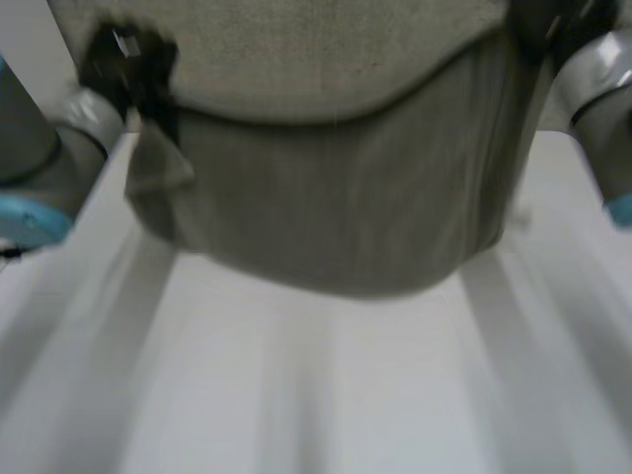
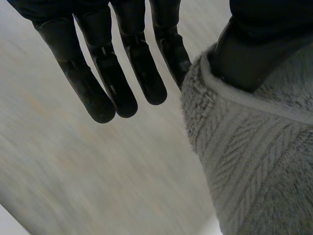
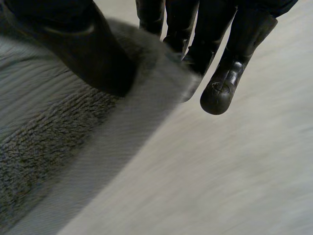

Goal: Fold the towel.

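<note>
While aloft (middle slack), towel [image 1: 336,207] in left hand [image 2: 120,73] & right hand [image 3: 230,68].

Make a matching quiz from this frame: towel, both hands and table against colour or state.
1 towel
2 left hand
3 right hand
4 table

a white, below the cloth
b pinches the cloth on the left-arm side
c grey, hanging between the hands
d pinches the cloth on the right-arm side

Pairs: 1-c, 2-b, 3-d, 4-a
</note>
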